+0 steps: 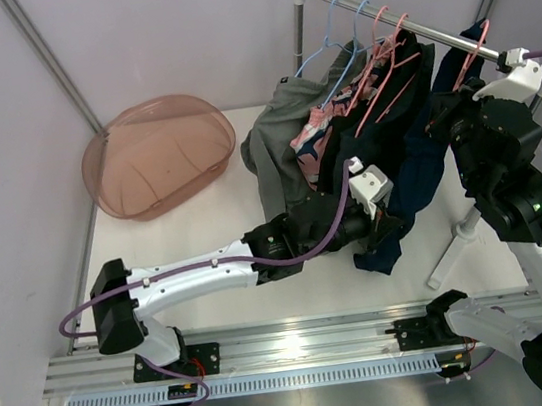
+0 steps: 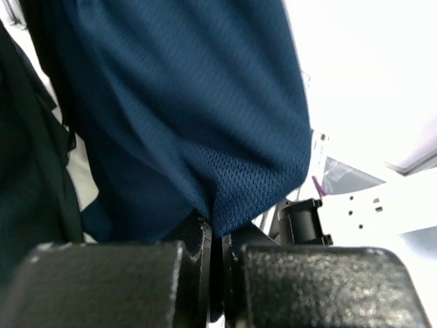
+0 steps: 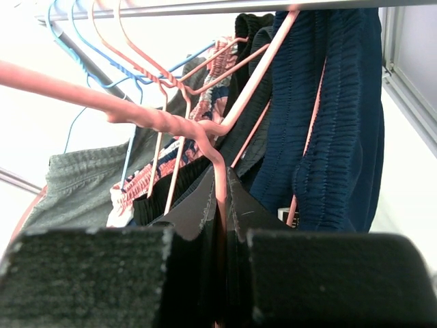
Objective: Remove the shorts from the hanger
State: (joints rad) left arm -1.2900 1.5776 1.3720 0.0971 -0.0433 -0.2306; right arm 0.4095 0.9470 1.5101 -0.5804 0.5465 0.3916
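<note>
Several shorts hang on pink and blue hangers from a metal rail [image 1: 396,16]: grey shorts [image 1: 270,158], pink printed shorts [image 1: 311,142], black shorts [image 1: 381,122] and navy blue shorts [image 1: 417,177]. My left gripper [image 1: 374,234] is shut on the lower hem of the navy blue shorts [image 2: 191,116]. My right gripper [image 1: 461,116] is shut on the wire of a pink hanger [image 3: 171,123] that carries the navy shorts [image 3: 328,123], just below the rail.
A translucent pink basket [image 1: 158,153] lies tipped at the back left of the white table. The rack's white foot [image 1: 455,253] stands on the right near my right arm. Grey walls close in on both sides.
</note>
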